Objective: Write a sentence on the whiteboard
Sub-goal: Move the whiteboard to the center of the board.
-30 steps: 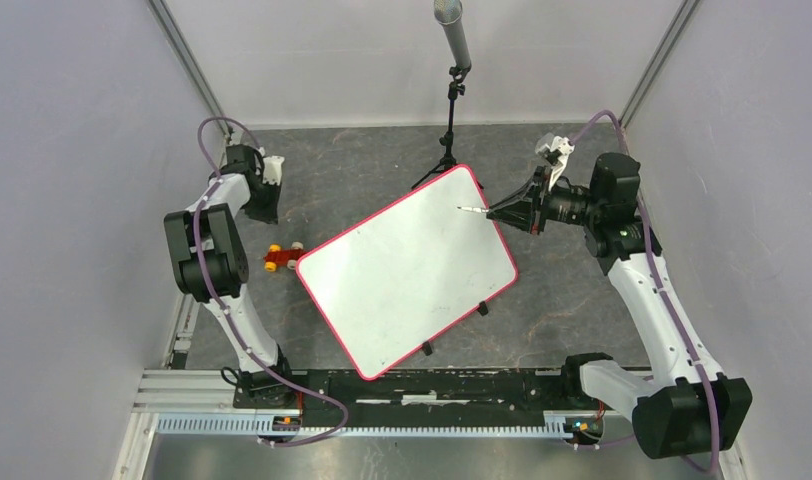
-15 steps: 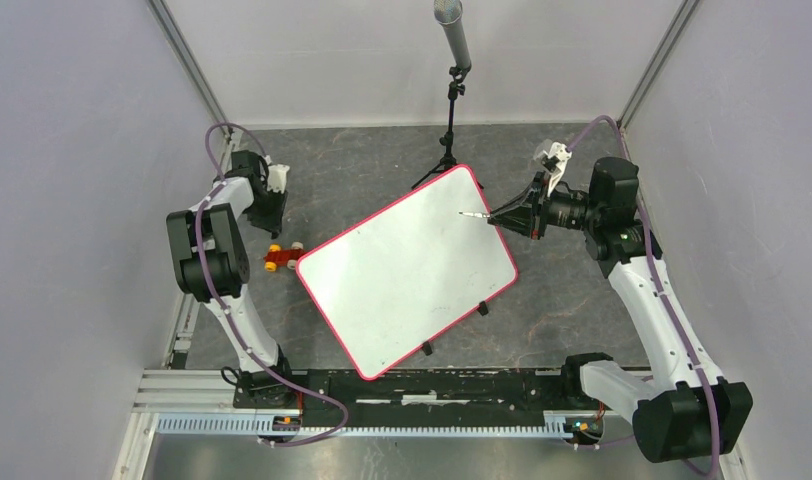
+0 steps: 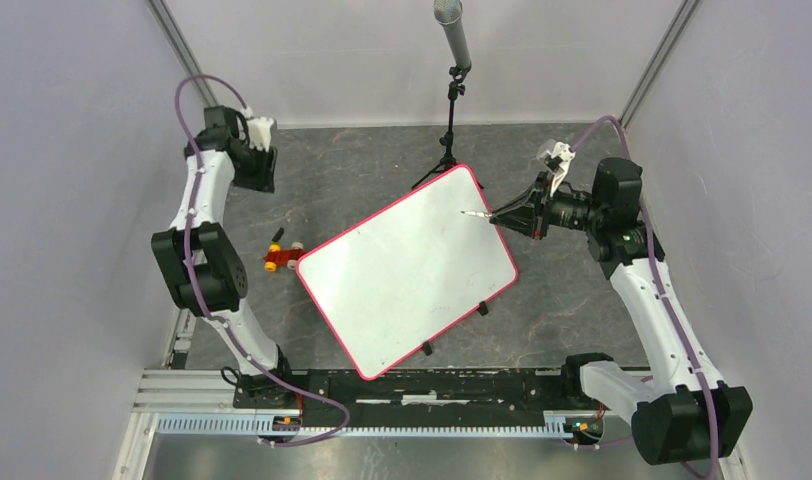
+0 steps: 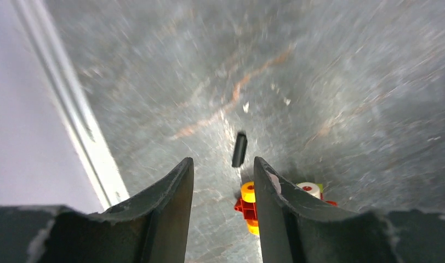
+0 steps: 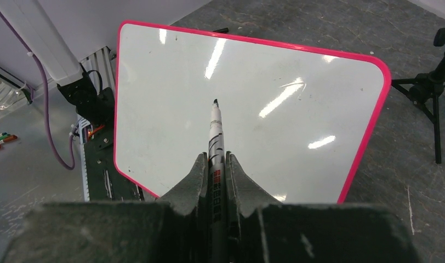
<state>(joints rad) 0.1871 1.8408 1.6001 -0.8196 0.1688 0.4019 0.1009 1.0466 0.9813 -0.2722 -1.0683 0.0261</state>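
Since the earlier frame the left arm has swung up and back toward the far-left corner, leaving the floor beside the toy car, while the right arm has hardly shifted. Seen from its wrist, the left gripper (image 4: 223, 164) has its fingers parted by a moderate gap with nothing between them. Just beyond the fingertips a small black cap (image 4: 239, 149) lies on the grey floor, and the red and yellow toy car (image 4: 250, 200) sits below it, partly hidden behind one finger. The right gripper (image 5: 216, 158) is clamped around a marker (image 5: 215, 126) that points straight ahead from the fingers, its dark tip over the whiteboard (image 5: 297, 142). Whether the tip touches the surface cannot be told. The pink-rimmed board spreads ahead of that hand, its white face showing streaks of glare. Farther off to the side stands a black microphone tripod (image 5: 434, 82).
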